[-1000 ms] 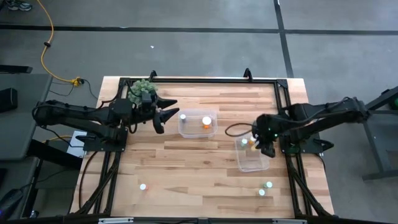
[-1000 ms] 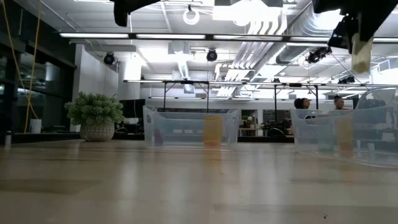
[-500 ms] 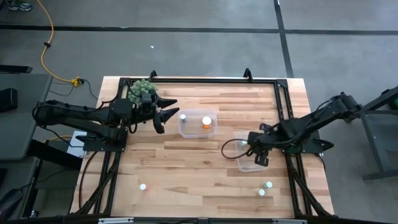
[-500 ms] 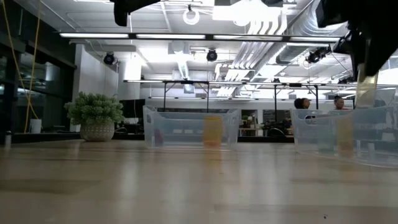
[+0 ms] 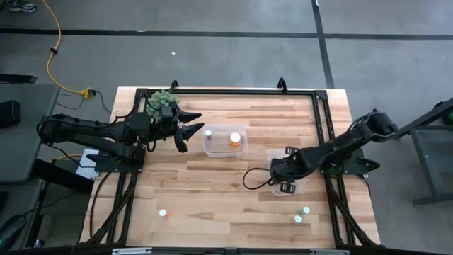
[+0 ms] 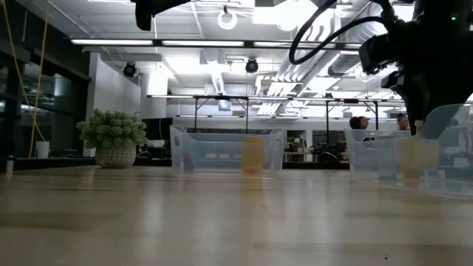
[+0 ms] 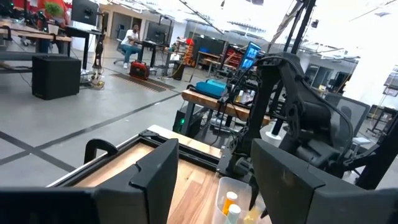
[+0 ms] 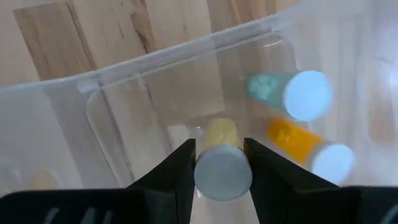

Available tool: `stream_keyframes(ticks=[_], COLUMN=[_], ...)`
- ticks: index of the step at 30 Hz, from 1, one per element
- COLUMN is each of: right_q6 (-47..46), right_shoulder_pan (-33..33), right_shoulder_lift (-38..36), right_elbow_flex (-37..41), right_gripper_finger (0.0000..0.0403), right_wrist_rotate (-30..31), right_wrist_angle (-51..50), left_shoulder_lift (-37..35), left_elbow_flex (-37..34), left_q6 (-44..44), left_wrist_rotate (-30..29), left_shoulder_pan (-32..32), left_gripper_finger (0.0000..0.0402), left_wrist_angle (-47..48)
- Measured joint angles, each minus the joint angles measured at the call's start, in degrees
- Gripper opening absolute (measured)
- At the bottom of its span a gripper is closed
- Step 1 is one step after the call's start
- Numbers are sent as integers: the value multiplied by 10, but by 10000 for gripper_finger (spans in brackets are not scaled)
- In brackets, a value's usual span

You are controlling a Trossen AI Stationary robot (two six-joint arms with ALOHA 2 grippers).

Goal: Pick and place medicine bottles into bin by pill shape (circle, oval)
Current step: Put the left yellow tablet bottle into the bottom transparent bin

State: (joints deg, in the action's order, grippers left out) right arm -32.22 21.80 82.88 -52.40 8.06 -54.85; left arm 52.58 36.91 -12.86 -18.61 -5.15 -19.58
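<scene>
- My right gripper (image 8: 222, 163) is closed on a yellow bottle (image 8: 222, 168), my fingers (image 8: 176, 174) pinching its white cap, hanging inside the near bin (image 5: 291, 185)
- In that bin, a green bottle (image 8: 289, 93) and an orange bottle (image 8: 308, 149) lie side by side just beyond mine; the clear bin wall runs close around my fingers
- Two bottles (image 5: 301, 214) stand on the table (image 5: 233, 198) near the front edge, just beside the bin; a lone bottle (image 5: 162, 212) sits well apart at front left
- The far bin (image 5: 225, 141) holds an orange-bodied bottle (image 5: 235, 138)
- My left gripper (image 5: 185, 131) hovers beside the far bin, fingers (image 7: 152, 177) apart, holding nothing
- A plant (image 5: 161, 101) sits at the back left corner
- Wooden planks, black frame rails; beyond, a workshop with desks, ceiling lights and seated people (image 6: 359, 123)
</scene>
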Motion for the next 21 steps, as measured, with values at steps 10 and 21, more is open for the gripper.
stream_keyframes(ticks=[10,21], right_q6=[28,57], right_shoulder_pan=[-53,-81], right_shoulder_lift=[9,8], right_elbow_flex=[0,27], right_gripper_finger=[113,113], right_wrist_rotate=[-22,-54], right_wrist_angle=[7,42], left_shoulder_lift=[0,0], left_elbow_flex=[0,0], left_q6=[10,32], left_wrist_rotate=[0,-8], left_shoulder_pan=[0,0], left_gripper_finger=[191,191], left_wrist_angle=[0,0])
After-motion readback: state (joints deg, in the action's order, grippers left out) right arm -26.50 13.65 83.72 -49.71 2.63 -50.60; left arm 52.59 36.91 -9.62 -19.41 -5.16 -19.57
